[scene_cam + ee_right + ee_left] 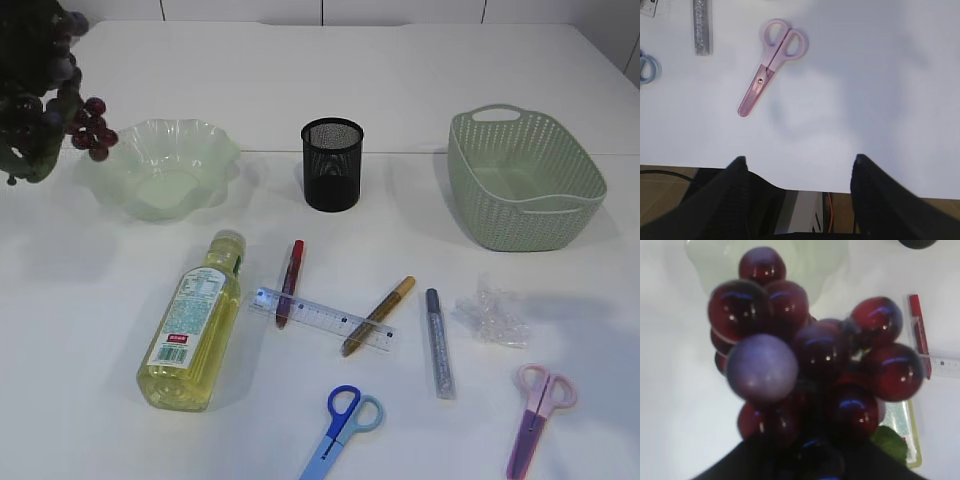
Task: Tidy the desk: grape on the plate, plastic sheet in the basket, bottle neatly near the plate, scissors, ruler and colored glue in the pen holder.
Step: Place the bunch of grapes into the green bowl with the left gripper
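I see the grape bunch hanging in the air at the upper left, its long axis running roughly upright, with the lowest berries dangling just beside the left rim of the plate and above it. In the left wrist view the bunch fills the frame: glossy dark red berries, one paler, dusty purple berry, and a green leaf at the lower edge. The left gripper shows only as a dark mass under the fruit, clenched on the bunch. The plate is pale green, translucent and scalloped. Right of the plate stands the black mesh pen holder, and further right the green woven basket. In front of the plate the bottle of yellow liquid lies on its side, cap pointing toward the plate. Well right of the plate, near the table's front edge, lie the pink scissors. The right gripper hovers over the table edge, fingers spread wide and holding nothing.
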Controlling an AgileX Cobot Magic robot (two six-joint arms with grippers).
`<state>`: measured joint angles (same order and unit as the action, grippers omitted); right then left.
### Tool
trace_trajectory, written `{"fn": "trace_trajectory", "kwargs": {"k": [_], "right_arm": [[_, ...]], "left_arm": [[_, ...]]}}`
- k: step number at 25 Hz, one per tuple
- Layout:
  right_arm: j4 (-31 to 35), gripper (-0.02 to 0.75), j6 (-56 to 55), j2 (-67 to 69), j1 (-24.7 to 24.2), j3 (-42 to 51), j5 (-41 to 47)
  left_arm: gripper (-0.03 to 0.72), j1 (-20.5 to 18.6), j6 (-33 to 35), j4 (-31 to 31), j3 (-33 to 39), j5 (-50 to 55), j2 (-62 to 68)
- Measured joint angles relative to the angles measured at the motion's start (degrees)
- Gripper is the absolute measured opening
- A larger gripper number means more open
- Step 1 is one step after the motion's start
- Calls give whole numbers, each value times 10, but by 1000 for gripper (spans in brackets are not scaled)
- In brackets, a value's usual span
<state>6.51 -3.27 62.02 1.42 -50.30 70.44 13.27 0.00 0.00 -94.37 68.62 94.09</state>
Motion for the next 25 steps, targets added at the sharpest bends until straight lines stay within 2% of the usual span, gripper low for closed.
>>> {"fn": "trace_trajectory", "kwargs": {"k": [6, 16, 25], "right_arm": [[0, 498, 0, 0, 0, 0, 0], [0, 496, 0, 0, 0, 0, -1], [0, 496, 0, 0, 0, 0, -1]], "left_arm": [[155, -9, 0, 10, 0, -46, 0], [155, -9, -6, 25, 0, -241, 4], [155, -9, -24, 25, -1, -369, 107]]}}
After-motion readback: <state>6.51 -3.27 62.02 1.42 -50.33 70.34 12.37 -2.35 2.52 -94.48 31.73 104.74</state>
